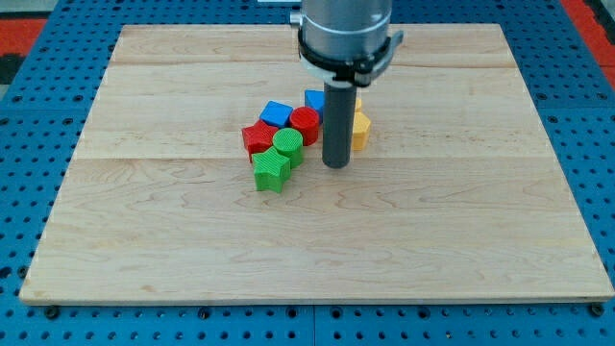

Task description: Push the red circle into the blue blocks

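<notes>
The red circle (305, 122) sits in a tight cluster near the board's middle. It touches a blue block (276, 113) on its left and a second blue block (314, 99) at its upper right, partly hidden by the rod. A red star-shaped block (257, 138) lies at the cluster's left. A green circle (287, 143) and a green star (272, 171) lie below. A yellow block (360, 129) shows to the right of the rod. My tip (334, 164) rests on the board just right of the green circle, below the red circle's right side.
The wooden board (432, 231) lies on a blue perforated table (29, 192). The arm's grey wrist (346, 34) hangs over the board's top middle and hides what is behind it.
</notes>
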